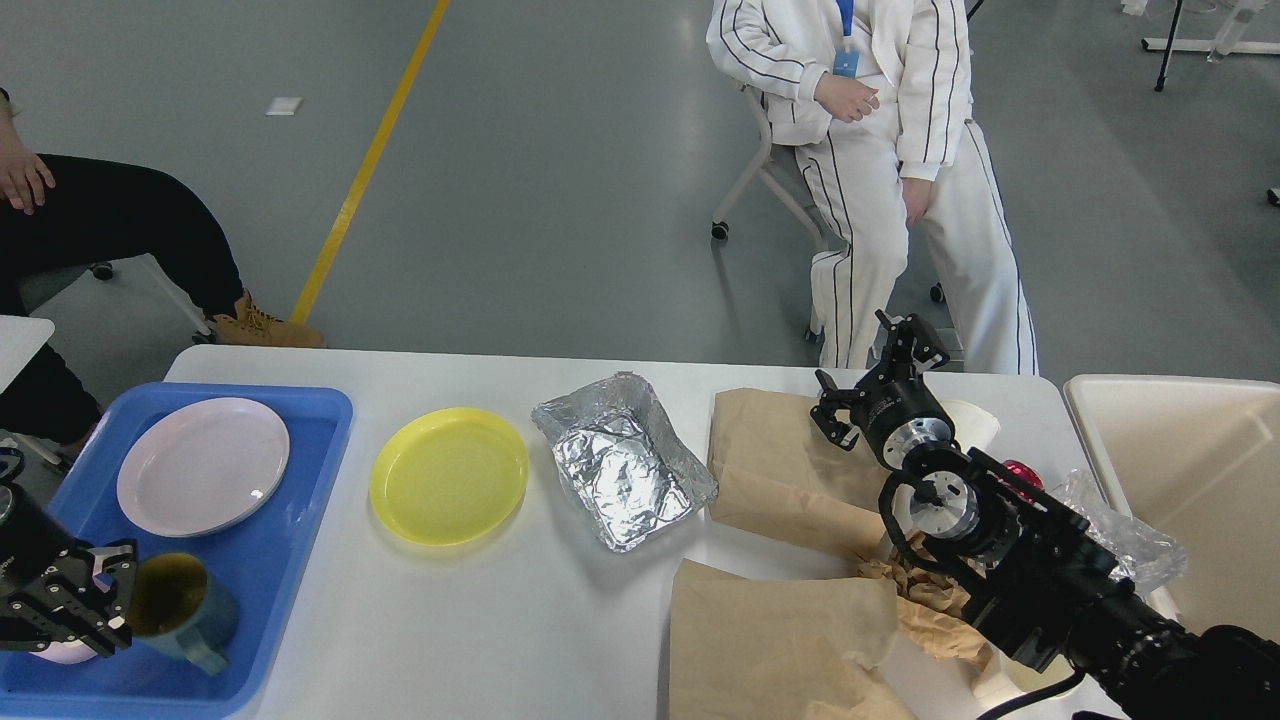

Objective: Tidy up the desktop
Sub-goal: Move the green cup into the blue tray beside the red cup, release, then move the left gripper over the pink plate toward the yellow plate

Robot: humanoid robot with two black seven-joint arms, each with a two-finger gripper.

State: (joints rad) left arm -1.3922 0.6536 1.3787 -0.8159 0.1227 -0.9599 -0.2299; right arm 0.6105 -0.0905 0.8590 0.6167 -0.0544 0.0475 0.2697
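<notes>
The white desktop (450, 630) spans the head view. At its left end, over the near corner of the blue tray (300, 500), my left gripper (105, 600) is shut on the rim of a blue-grey mug (190, 615) with a brown inside, which tilts toward the right. A bit of a white mug (62, 653) shows under the gripper. My right gripper (868, 378) stands open and empty above the far right of a brown paper bag (780, 470).
A pink plate (203, 479) lies in the tray. A yellow plate (449, 476), a foil container (625, 460), a second paper bag (770, 640), a white paper cup (975, 420) and clear plastic wrap (1130, 540) lie on the desktop. A beige bin (1190, 470) stands right. Two people sit beyond.
</notes>
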